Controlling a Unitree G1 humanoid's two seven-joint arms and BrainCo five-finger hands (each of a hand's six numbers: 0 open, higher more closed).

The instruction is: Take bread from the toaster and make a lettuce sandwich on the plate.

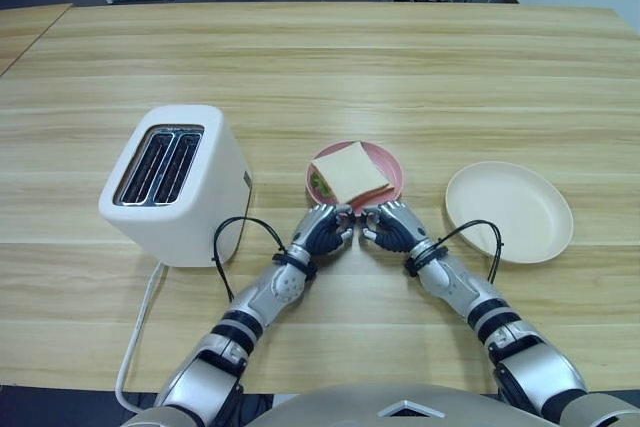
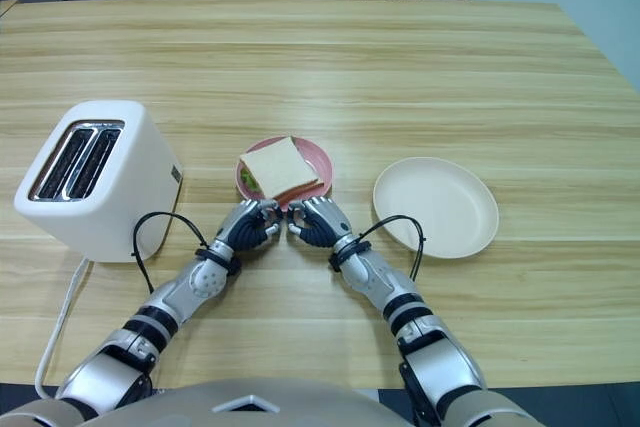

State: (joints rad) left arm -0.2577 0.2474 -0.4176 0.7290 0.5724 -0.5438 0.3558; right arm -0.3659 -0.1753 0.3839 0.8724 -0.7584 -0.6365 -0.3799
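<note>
Under the top bread slice (image 1: 350,171), lettuce (image 1: 320,184) barely peeks out.

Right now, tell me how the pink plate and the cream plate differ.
The pink plate is smaller than the cream plate. The pink plate carries the lettuce sandwich; the cream plate carries nothing. The pink plate sits just beyond the left hand and the right hand, the cream plate off to the right. Both are round and lie flat on the wooden table.

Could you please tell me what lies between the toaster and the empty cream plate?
The pink plate holding the sandwich, clear in both eye views.
</note>
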